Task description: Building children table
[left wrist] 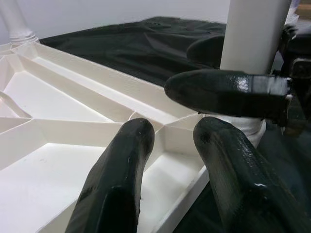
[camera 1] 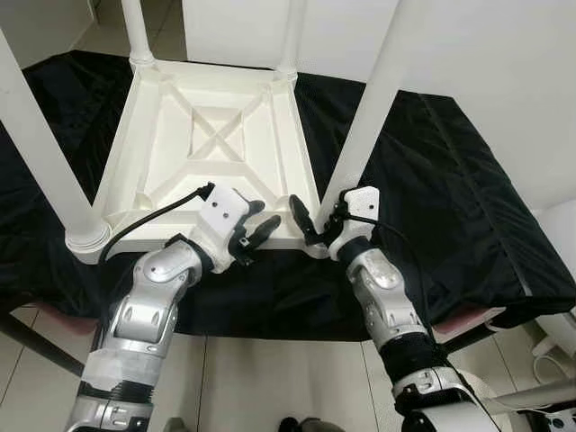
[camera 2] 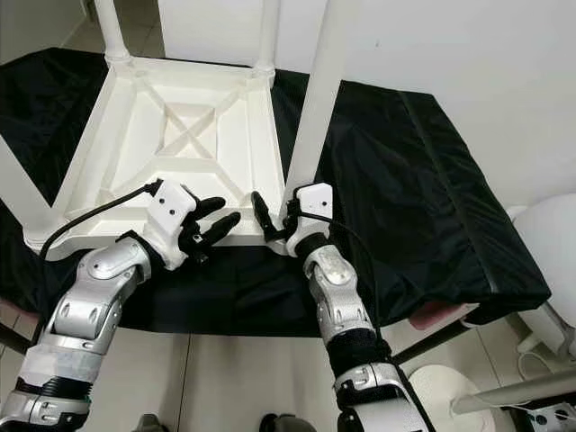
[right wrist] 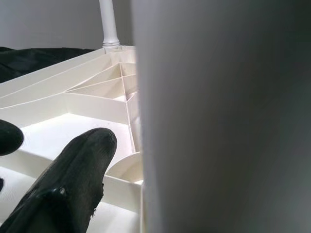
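Your right end effector [camera 1: 317, 223] is clamped around the base of the near-right leg [camera 1: 378, 108], one finger [right wrist: 68, 189] inside the frame, the other hidden behind the leg. Your left end effector [camera 1: 255, 232] hovers at the near rim, fingers [left wrist: 121, 184] spread, empty. The white children's table [camera 1: 211, 148] lies upside down on a black cloth [camera 1: 450, 180], its four legs standing upward. White wall [camera 1: 504, 72] behind.
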